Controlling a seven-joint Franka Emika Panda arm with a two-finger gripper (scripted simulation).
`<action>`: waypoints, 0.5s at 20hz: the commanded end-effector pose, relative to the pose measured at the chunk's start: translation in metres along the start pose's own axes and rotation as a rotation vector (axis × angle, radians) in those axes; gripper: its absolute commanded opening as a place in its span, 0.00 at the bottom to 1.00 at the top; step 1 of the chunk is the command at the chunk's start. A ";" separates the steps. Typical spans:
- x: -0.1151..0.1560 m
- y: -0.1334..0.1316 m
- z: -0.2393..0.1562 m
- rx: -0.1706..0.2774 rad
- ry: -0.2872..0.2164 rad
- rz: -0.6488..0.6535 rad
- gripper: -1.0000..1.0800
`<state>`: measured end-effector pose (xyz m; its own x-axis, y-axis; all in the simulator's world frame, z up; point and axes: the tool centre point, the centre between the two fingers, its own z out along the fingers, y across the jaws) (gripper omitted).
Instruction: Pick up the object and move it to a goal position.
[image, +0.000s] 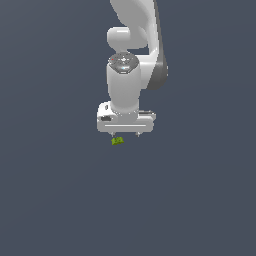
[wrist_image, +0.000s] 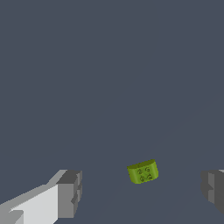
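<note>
We are hovering the gripper | jaws spread wide, holding nothing | the lime-green object lying between the fingers, likely lining up a grasp.

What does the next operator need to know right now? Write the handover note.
Gripper: jaws open and empty, pointing down.
Object: the lime-green studded block lies on the dark surface, studs up. In the wrist view it sits between the two fingers, about midway and touching neither. In the exterior view it shows just under the gripper, toward that view's left.
Done: the gripper is above the block.
Left: centre on the block, descend, close, lift, carry to the goal. No goal marker is visible in either view.
</note>
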<state>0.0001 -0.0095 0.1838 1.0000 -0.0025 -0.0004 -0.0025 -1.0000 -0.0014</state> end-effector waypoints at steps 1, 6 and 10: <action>-0.001 0.000 0.002 0.001 0.000 0.012 0.96; -0.004 0.001 0.008 0.004 -0.001 0.070 0.96; -0.007 0.003 0.016 0.008 -0.002 0.144 0.96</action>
<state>-0.0056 -0.0118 0.1707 0.9931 -0.1174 -0.0027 -0.1175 -0.9930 -0.0077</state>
